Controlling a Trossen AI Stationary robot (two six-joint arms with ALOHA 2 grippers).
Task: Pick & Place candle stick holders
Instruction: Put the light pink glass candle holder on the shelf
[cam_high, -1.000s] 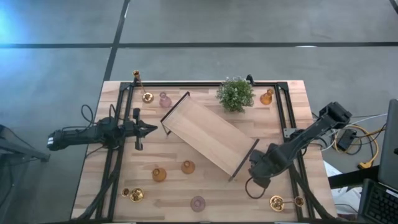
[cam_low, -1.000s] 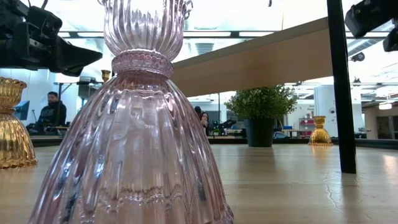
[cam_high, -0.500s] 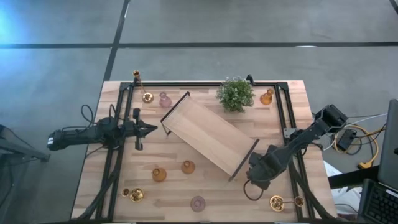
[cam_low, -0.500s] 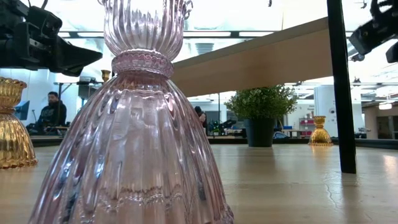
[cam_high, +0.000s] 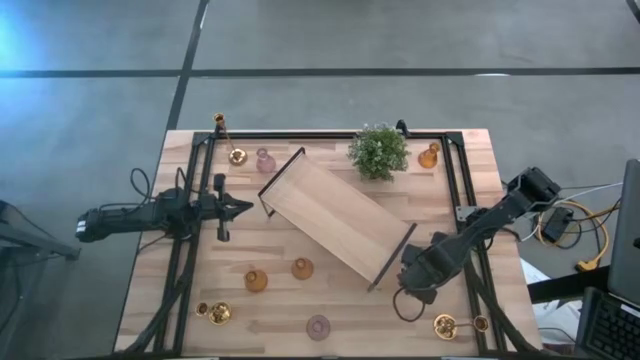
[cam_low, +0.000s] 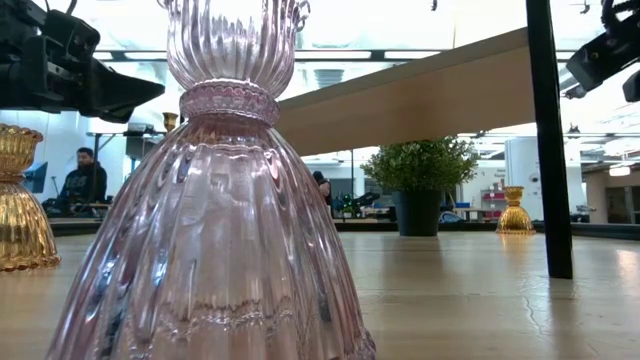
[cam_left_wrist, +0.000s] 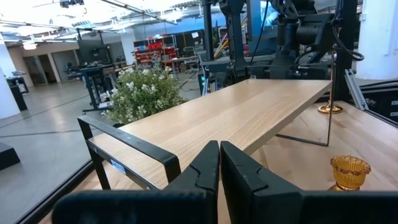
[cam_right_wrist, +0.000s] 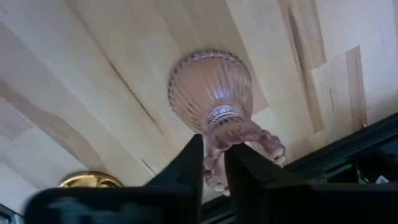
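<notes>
Right hand is low over the desk at the near right, just beside the near end of the tilted wooden tray. Its fingers are closed at the cup rim of a pale pink glass holder; the bell base points away from the wrist camera, and a gold holder's rim shows beside it. From above the pink one is hidden under the arm. Left hand hovers at the desk's left side, fingers pressed together, holding nothing, pointing at the tray. Other holders sit loose on the desk: a pink one at the near edge, which fills the low view; two amber ones and near the tray's near side; a gold one near left; a gold one near right; a tall-stemmed gold one far left, with a pink one next to it; an amber one far right, beside the potted plant. Tray has nothing on it. People show in the room behind.
</notes>
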